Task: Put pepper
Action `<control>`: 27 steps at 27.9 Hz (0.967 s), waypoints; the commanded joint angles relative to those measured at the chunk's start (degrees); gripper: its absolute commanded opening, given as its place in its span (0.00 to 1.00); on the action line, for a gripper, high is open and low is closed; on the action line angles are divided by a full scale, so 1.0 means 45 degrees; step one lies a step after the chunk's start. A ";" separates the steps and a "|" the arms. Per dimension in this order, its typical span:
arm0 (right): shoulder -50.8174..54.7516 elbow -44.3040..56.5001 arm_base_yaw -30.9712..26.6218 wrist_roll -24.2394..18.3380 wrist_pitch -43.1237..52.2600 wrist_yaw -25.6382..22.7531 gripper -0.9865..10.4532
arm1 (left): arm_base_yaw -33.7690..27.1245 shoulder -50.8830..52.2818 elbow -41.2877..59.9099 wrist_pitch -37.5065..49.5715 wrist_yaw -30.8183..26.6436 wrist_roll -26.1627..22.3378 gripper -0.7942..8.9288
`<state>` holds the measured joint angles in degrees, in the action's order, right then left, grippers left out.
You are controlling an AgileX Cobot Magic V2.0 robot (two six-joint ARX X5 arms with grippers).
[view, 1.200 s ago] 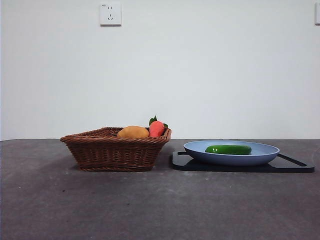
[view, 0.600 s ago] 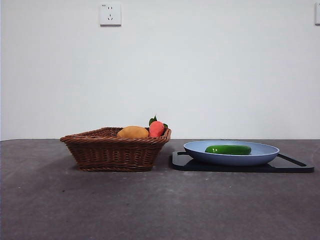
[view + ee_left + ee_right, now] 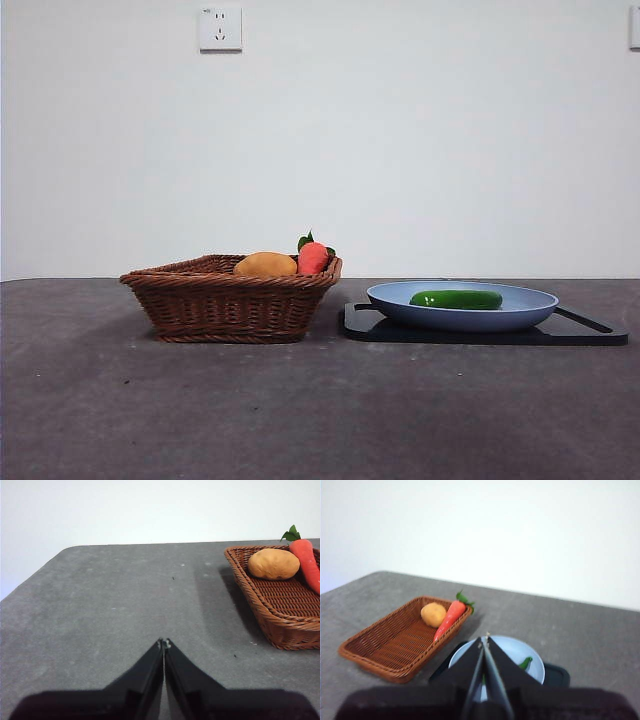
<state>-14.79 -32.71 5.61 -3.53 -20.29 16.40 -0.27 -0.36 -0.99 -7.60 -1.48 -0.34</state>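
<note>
— Green things on the table?
— One pepper (image 3: 456, 299), lying in my one blue plate (image 3: 530, 303) near the right edge.
— Your grippers?
— Two: left gripper (image 3: 164, 642) and right gripper (image 3: 484, 639), both clenched, empty.

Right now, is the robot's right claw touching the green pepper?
Apart. The right wrist view shows the shut right gripper up above the blue plate, the pepper lying far below. In the front view no gripper is near the pepper.
</note>
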 commanded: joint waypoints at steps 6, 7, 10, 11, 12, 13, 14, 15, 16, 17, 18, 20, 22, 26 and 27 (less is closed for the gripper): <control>0.2001 0.4192 0.0005 0.0758 0.2841 -0.0073 0.10 | -0.0039 0.0053 0.0131 0.0146 0.0034 0.0126 0.09; 0.2195 0.4575 0.0005 0.0816 0.2963 -0.0073 0.10 | -0.0039 0.0053 0.0131 0.0146 0.0034 0.0126 0.09; 0.2535 0.5493 0.0005 0.0816 0.3220 -0.0126 0.10 | -0.0039 0.0053 0.0131 0.0146 0.0029 0.0126 0.09; 0.2628 0.5761 0.0005 0.0811 0.3283 -0.0248 0.10 | -0.0039 0.0053 0.0131 0.0146 0.0029 0.0126 0.09; 0.2710 0.5960 0.0005 0.0821 0.3279 -0.0515 0.10 | -0.0039 0.0053 0.0131 0.0146 0.0029 0.0126 0.09; 0.2807 0.6212 0.0005 0.0855 0.3274 -0.0840 0.10 | -0.0039 0.0053 0.0131 0.0146 0.0029 0.0126 0.09; 0.2890 0.6392 0.0005 0.0894 0.3274 -0.1049 0.10 | -0.0039 0.0053 0.0131 0.0146 0.0034 0.0126 0.09; 0.2973 0.6547 0.0005 0.0928 0.3264 -0.1180 0.10 | -0.0039 0.0053 0.0131 0.0146 0.0029 0.0126 0.09; 0.3079 0.6717 0.0005 0.0923 0.3264 -0.1336 0.10 | -0.0039 0.0053 0.0131 0.0146 0.0029 0.0126 0.09; 0.3186 0.6858 0.0005 0.0918 0.3264 -0.1409 0.10 | -0.0039 0.0053 0.0131 0.0146 0.0029 0.0126 0.09; 0.3288 0.6965 0.0005 0.0918 0.3269 -0.1404 0.10 | -0.0039 0.0053 0.0131 0.0146 0.0034 0.0126 0.09; 0.3293 0.7159 0.0005 0.0923 0.3288 -0.1404 0.10 | -0.0039 0.0053 0.0131 0.0146 0.0029 0.0126 0.09; 0.3293 0.7164 0.0005 0.0913 0.3050 -0.1394 0.10 | -0.0039 0.0053 0.0131 0.0146 0.0029 0.0126 0.09; 0.3293 0.7164 0.0005 0.0918 0.2744 -0.1399 0.10 | -0.0039 0.0053 0.0131 0.0146 0.0029 0.0126 0.09; 0.3293 0.7164 0.0005 0.0923 0.2633 -0.1394 0.10 | -0.0039 0.0053 0.0131 0.0146 0.0034 0.0126 0.09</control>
<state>-0.23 -0.73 5.61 0.21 -8.29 10.28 -0.27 -0.36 -0.99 -7.62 -1.50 -0.34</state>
